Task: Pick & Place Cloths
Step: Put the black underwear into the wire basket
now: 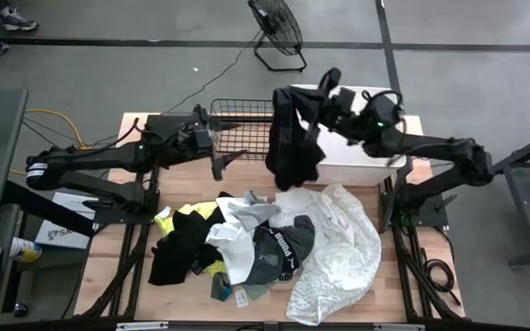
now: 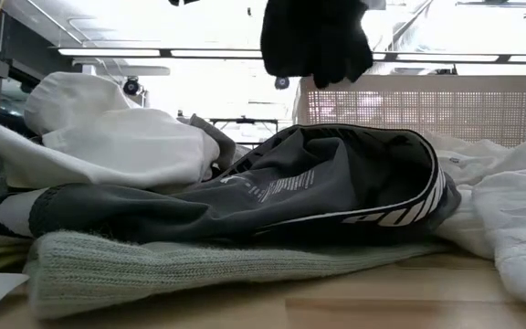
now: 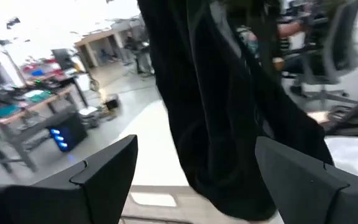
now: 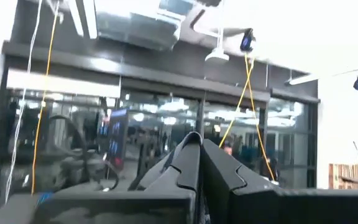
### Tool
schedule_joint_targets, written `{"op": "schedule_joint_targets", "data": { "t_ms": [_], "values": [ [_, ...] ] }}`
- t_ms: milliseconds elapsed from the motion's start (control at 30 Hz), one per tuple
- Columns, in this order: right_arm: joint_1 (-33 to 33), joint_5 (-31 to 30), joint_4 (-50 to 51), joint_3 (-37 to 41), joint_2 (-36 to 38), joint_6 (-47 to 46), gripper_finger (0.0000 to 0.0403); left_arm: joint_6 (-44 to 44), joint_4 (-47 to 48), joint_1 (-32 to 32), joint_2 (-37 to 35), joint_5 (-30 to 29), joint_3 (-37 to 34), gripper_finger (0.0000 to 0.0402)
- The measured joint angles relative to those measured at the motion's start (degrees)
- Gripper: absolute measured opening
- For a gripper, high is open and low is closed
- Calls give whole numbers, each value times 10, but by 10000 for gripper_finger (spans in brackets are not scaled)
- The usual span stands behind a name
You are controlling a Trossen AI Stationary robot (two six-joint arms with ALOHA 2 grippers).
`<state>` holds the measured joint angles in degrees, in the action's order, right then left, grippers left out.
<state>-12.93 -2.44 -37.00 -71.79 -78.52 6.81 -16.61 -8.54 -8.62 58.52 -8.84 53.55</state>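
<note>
A black cloth hangs from my right gripper, which is shut and raised between the black wire basket and the white tub. The same cloth shows at the top of the low view and in the left wrist view. My left gripper stands open at the basket's near edge, pointing level at the hanging cloth, a little short of it. The other cloths lie heaped on the table, a large white one on their right. My right gripper is shut on the upper end of the black cloth, but gripper and cloth hide the place of contact. The cloth hangs slack below the fingers, bunched in several folds, its lower end clear of the table and the pile.
A floor fan stands beyond the table's far edge. Bare wood shows to the left of the pile, and more along the near edge. In the low view a grey knit cloth and a dark garment with white lettering lie nearest.
</note>
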Motion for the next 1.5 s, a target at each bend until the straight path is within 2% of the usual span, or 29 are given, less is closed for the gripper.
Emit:
{"op": "schedule_joint_targets", "data": {
  "t_ms": [200, 300, 467, 633, 767, 933, 1033, 1133, 1233, 1367, 1400, 1500],
  "values": [
    [-44, 32, -110, 0, -71, -65, 4, -3, -47, 0, 38, -46, 17, 321],
    [-56, 47, -131, -13, -99, -98, 4, -2, -71, 0, 53, -53, 18, 321],
    [-56, 94, -117, -80, -147, -118, 4, -1, -104, 0, 77, -55, 17, 321],
    [-38, 134, -18, -154, -174, -102, 4, 4, -127, 0, 98, -95, 17, 321],
    [-25, 133, 4, -165, -175, -81, 4, 19, -130, 0, 100, -142, 17, 321],
    [-23, 143, 5, -165, -171, -86, 4, 43, -129, 0, 100, -160, 17, 312],
    [-24, 145, 5, -165, -171, -87, 4, 60, -129, 0, 100, -169, 17, 278],
    [-24, 145, 7, -165, -171, -87, 4, 66, -127, 0, 100, -173, 17, 222],
    [-24, 146, 11, -165, -171, -87, 4, 69, -120, 0, 100, -174, 17, 149],
    [-24, 146, 15, -165, -170, -87, 4, 55, -109, 0, 98, -177, 17, 32],
    [-24, 146, 25, -165, -168, -87, 4, 49, -104, 0, 96, -178, 17, 19],
    [-23, 146, 56, -165, -164, -82, 4, 28, -100, 0, 89, -189, 17, 17]
  ]
}}
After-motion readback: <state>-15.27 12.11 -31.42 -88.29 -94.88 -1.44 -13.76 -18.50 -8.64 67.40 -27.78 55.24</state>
